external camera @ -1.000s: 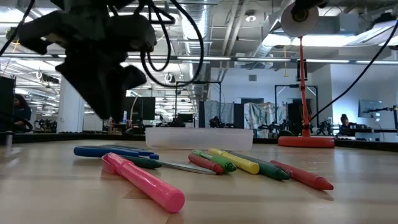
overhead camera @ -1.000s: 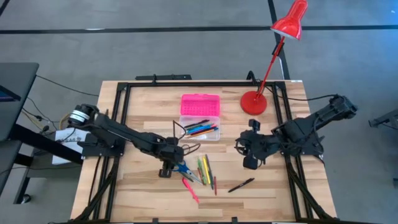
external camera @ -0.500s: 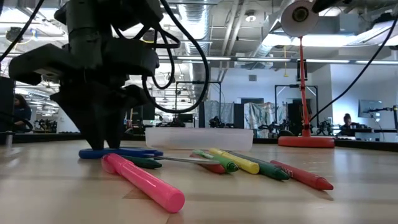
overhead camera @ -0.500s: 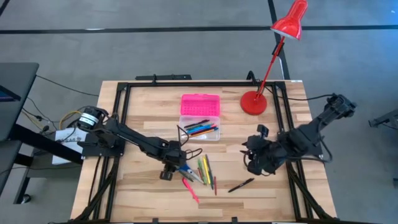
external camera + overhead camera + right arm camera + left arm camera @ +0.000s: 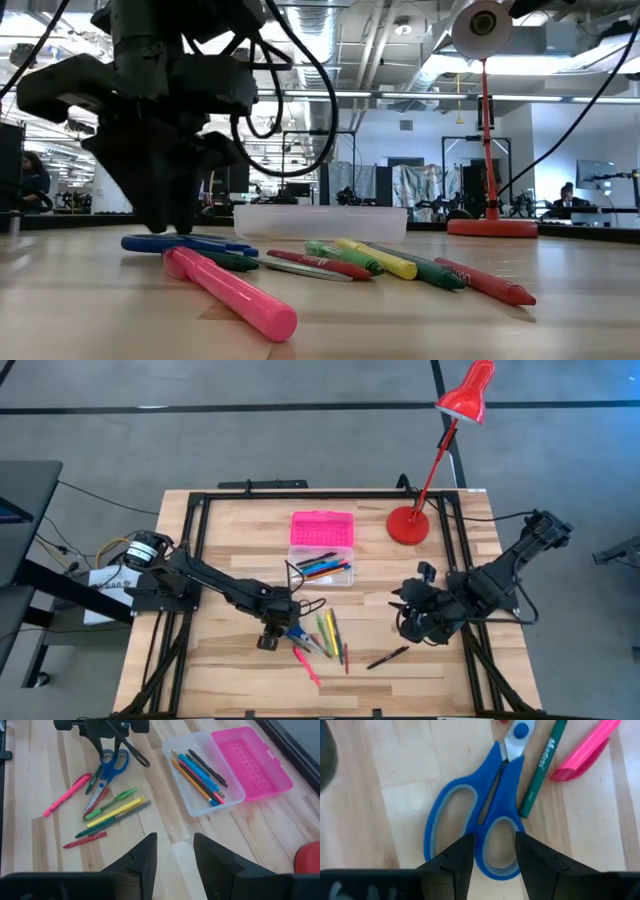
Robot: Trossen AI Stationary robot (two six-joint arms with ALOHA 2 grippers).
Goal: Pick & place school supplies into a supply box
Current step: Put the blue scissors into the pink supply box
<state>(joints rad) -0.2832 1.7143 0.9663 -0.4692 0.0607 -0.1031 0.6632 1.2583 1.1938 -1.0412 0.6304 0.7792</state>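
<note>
The left gripper [image 5: 493,852] hangs low over the blue-handled scissors [image 5: 481,827] at table centre, its fingers [image 5: 456,861] parted and straddling one handle loop without yet pinching it. The scissors lie flat on the wood, long axis running from the loops under the fingers out to the blades, which point toward 4 o'clock in the overhead view. Just beside the blades lie a green marker [image 5: 542,767] and a pink highlighter [image 5: 585,751]; a fan of yellow, green and red pens [image 5: 330,632] spreads past them and could be dragged along on a lift. The supply box [image 5: 321,548] sits open at 12 o'clock from the scissors, pink lid folded back, several pens already in its clear tray. The right gripper [image 5: 173,851] waits at 3 o'clock, fingers partly open and empty, farther from the scissors, with a black pen [image 5: 387,657] near it and the red lamp [image 5: 408,524] behind.
</note>
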